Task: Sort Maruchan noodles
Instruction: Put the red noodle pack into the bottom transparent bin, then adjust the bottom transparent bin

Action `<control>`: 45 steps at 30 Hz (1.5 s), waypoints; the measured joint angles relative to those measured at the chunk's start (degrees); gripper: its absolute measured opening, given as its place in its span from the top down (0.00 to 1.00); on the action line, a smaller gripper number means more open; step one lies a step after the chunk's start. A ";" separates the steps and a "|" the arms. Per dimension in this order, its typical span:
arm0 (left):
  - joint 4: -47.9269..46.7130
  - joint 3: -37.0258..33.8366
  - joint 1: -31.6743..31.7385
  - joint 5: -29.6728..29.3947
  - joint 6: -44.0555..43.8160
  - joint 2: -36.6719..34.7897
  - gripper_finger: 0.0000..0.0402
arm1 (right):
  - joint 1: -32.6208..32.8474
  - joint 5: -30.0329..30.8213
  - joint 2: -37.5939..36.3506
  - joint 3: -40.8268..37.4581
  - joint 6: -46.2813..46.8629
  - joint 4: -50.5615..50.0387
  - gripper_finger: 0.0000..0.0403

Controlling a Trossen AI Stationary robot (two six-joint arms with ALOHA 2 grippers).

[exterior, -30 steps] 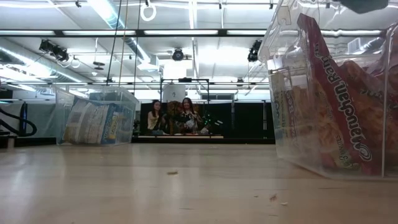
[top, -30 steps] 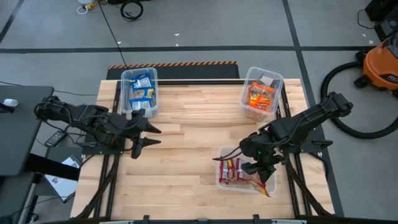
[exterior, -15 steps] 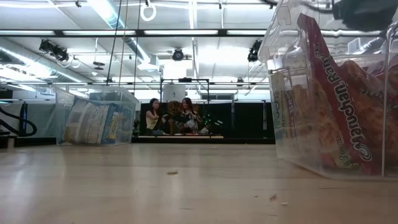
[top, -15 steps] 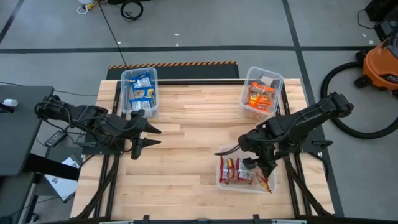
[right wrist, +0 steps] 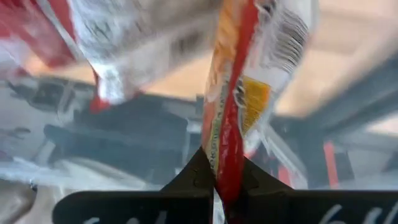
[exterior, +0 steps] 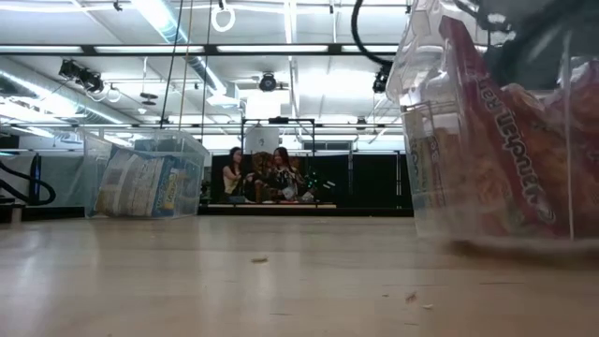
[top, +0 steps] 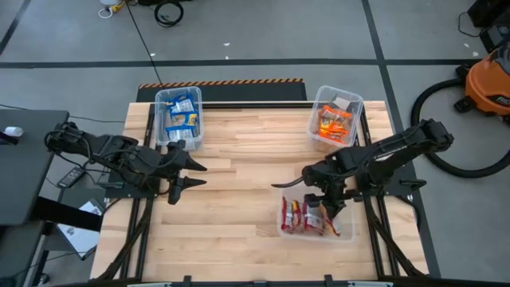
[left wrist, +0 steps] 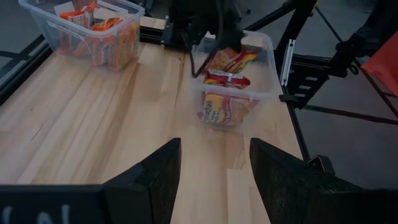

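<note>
Two dark jointed arms — black cable looping off right arm [top: 382,159]; fingers [left wrist: 155,180] broad, matte black.

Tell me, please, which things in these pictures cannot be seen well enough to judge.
- High view: the right gripper hides part of the red packets in the near bin, so no count.
- Low view: the blue packets blur behind the far bin wall.
- Right wrist view: the red packet is blurred; its label is unreadable.

a robotics lab or workshop hall: a wooden table [top: 239,183] on a metal frame stands on grey concrete marked with tape lines, an orange shop vacuum [top: 488,80] at 2 o'clock, ceiling strip lights [exterior: 159,19], and two seated people [exterior: 257,176] far behind.
</note>
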 joint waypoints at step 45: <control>38.41 -0.01 3.82 3.54 11.89 43.17 0.51 | 3.39 58.95 -17.23 7.91 -32.38 -1.93 0.72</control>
